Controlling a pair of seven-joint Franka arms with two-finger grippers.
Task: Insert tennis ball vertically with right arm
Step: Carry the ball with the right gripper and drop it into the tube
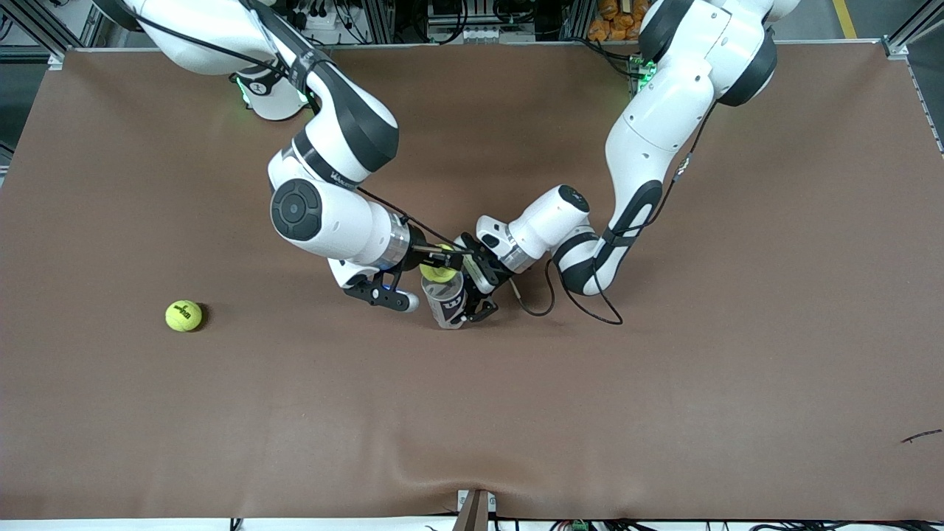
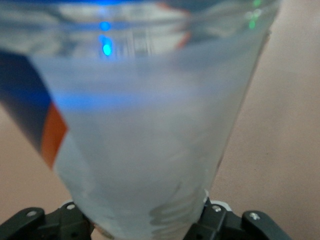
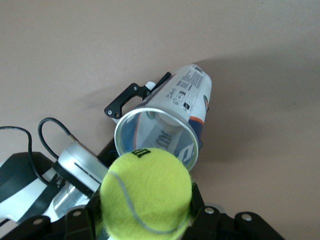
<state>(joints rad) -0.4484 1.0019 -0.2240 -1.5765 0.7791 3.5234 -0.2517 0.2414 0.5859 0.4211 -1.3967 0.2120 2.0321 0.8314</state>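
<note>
right gripper (image 3: 145, 220) clamps tennis ball (image 3: 146, 192) over can (image 3: 165, 130) mouth | left gripper (image 1: 472, 284) grips can upright

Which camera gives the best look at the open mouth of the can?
The right wrist view: it looks into the can, rim and inside visible, with the held ball just over it. The front view shows the can small, its mouth hidden under the ball. The left wrist view shows only its blurred wall.

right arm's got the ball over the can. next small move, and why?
Probably ease the right gripper straight down. Its ball sits just above the open mouth of the can, overlapping the rim, and the left gripper holds the can upright on the table. Release only once the ball is inside.
</note>
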